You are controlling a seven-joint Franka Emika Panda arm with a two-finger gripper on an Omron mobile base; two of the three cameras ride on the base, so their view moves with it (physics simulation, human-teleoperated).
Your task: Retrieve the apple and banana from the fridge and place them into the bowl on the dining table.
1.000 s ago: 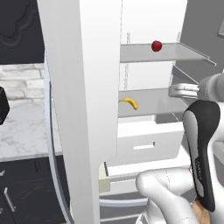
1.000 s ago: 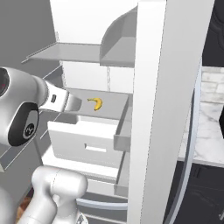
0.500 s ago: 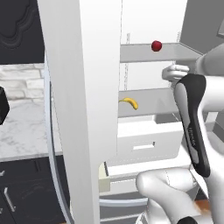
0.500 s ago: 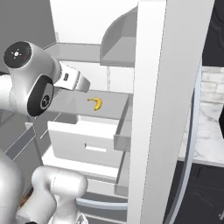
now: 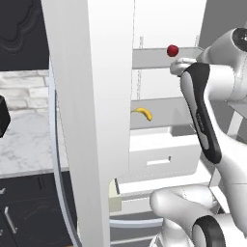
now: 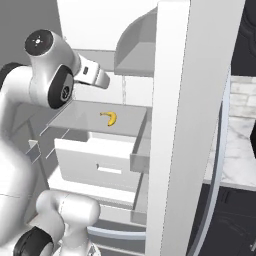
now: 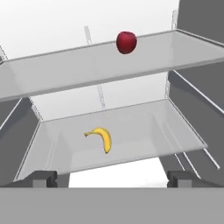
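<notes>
Hand view looks straight into the open fridge (image 7: 192,26), with the hand (image 7: 112,178) spread wide and holding nothing; its two dark fingertips (image 7: 43,178) stand far apart at the bottom edge. Just beyond them lies the banana (image 7: 101,138) on the lower glass shelf (image 7: 166,131), near the middle of the shelf and clear of its edges. Above, on the upper shelf (image 7: 65,70), the apple (image 7: 126,42) sits toward the back, well apart from the banana. From the left base view, the white arm (image 5: 202,111) reaches up into the fridge beside the apple (image 5: 172,50), with the banana (image 5: 143,113) lower down above a white drawer (image 5: 159,157). The right base view shows the banana (image 6: 110,118) on the same shelf, past the open door (image 6: 185,125).
</notes>
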